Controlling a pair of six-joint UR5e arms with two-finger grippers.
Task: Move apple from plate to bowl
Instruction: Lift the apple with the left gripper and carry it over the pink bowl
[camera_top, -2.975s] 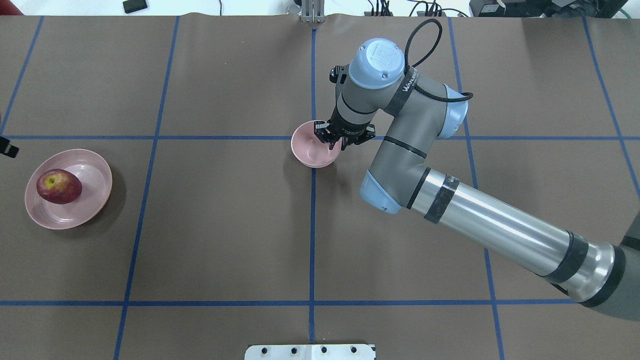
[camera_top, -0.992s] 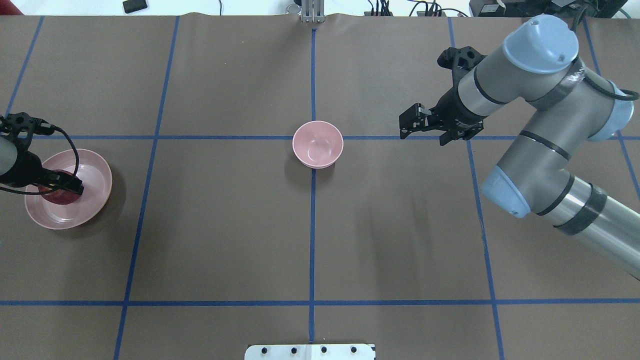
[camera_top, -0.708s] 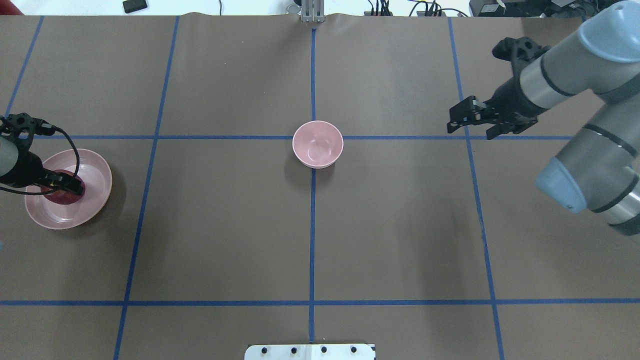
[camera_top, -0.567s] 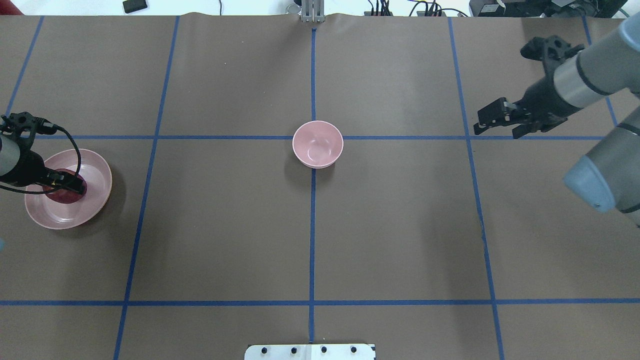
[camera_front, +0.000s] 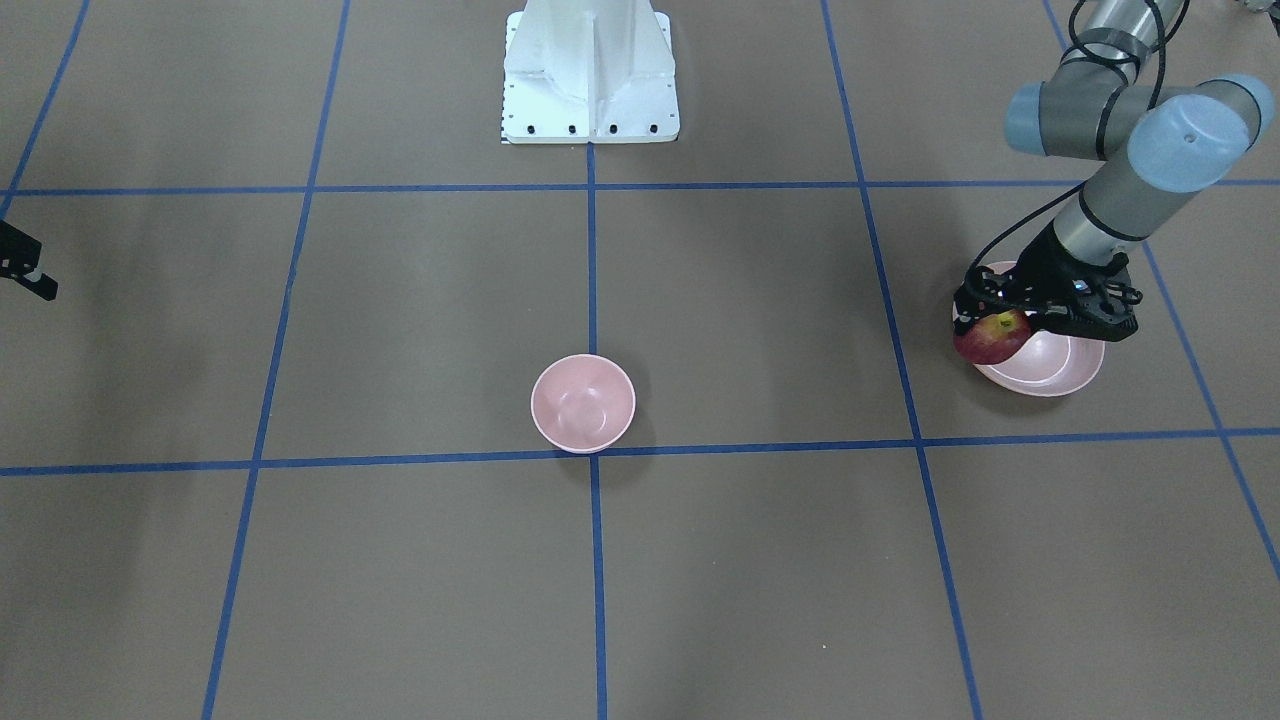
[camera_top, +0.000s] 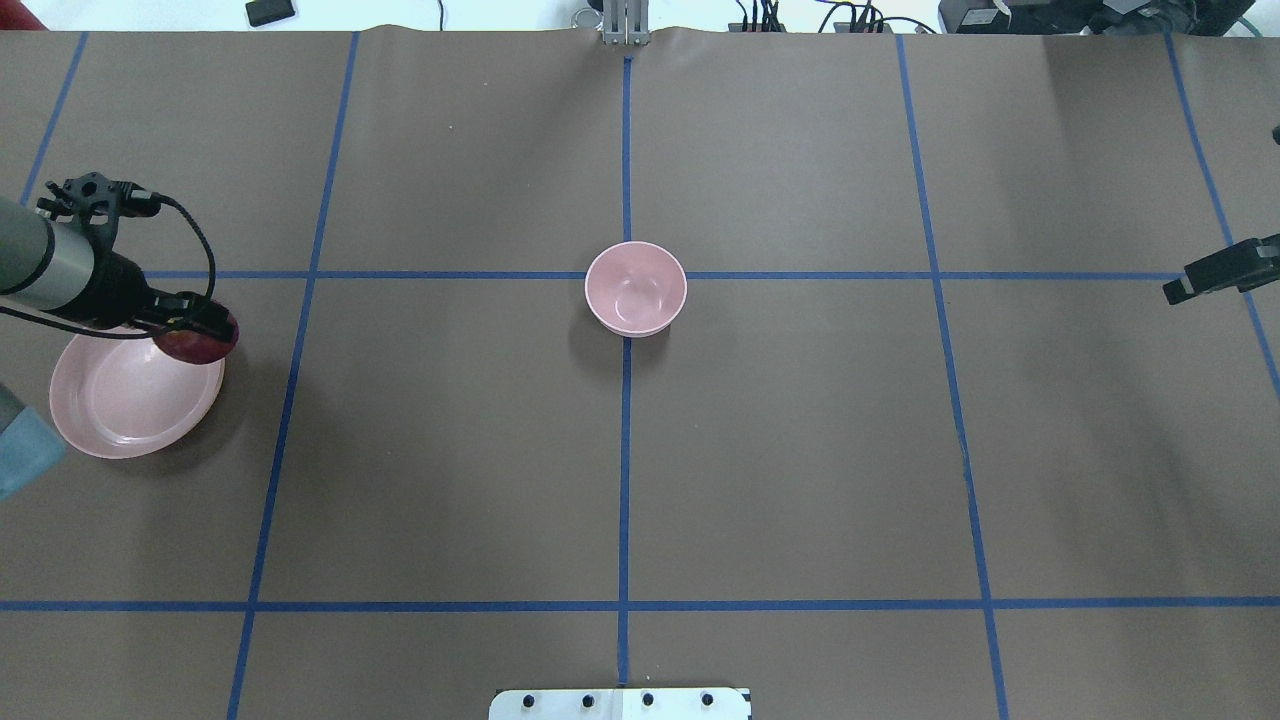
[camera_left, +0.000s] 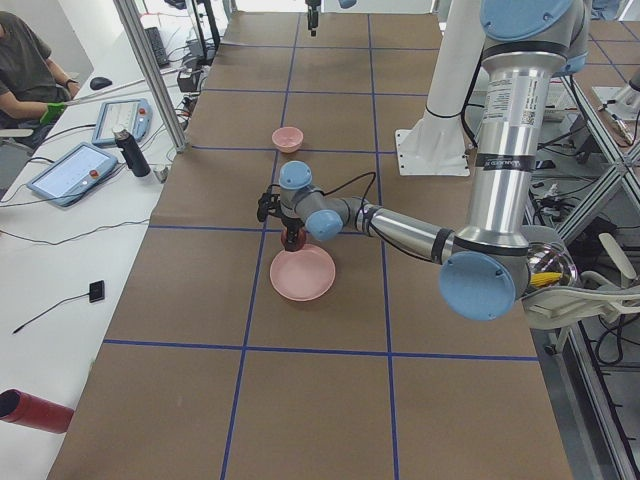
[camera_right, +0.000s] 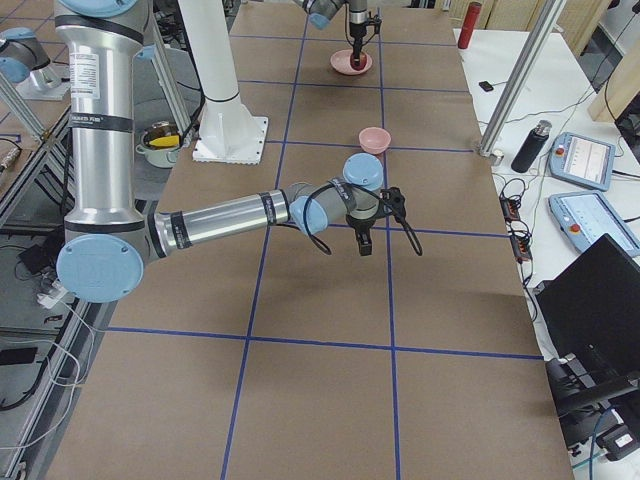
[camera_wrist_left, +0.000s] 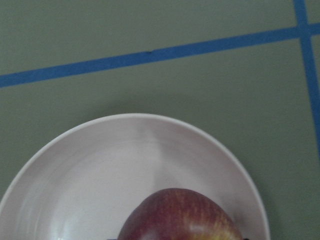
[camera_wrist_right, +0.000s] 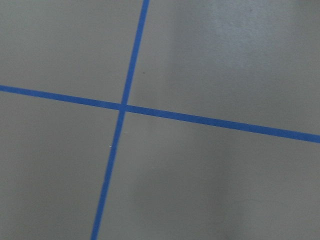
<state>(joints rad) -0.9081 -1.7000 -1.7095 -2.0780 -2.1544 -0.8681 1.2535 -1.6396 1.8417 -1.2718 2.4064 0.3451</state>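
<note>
My left gripper (camera_top: 196, 318) is shut on the dark red apple (camera_top: 203, 346) and holds it lifted over the rim of the pale-pink plate (camera_top: 120, 400), on the side nearest the bowl. The front view shows the apple (camera_front: 990, 338) in the left gripper (camera_front: 1003, 312) above the plate (camera_front: 1050, 368). In the left wrist view the apple (camera_wrist_left: 182, 216) hangs over the plate (camera_wrist_left: 90, 170). The small pink bowl (camera_top: 635, 288) stands empty at the table's middle (camera_front: 583, 402). My right gripper (camera_top: 1215, 275) is open and empty at the far right edge.
Brown table cover with a grid of blue tape lines (camera_top: 625, 450). The white robot base (camera_front: 590, 70) is at the near side. Cables and devices lie beyond the far table edge (camera_top: 270, 12). An operator (camera_left: 30, 70) sits at a side desk.
My left gripper has lifted the apple off the plate's middle and carried it toward the plate's rim on the bowl side. My right arm has pulled back from the bowl to the right edge.
</note>
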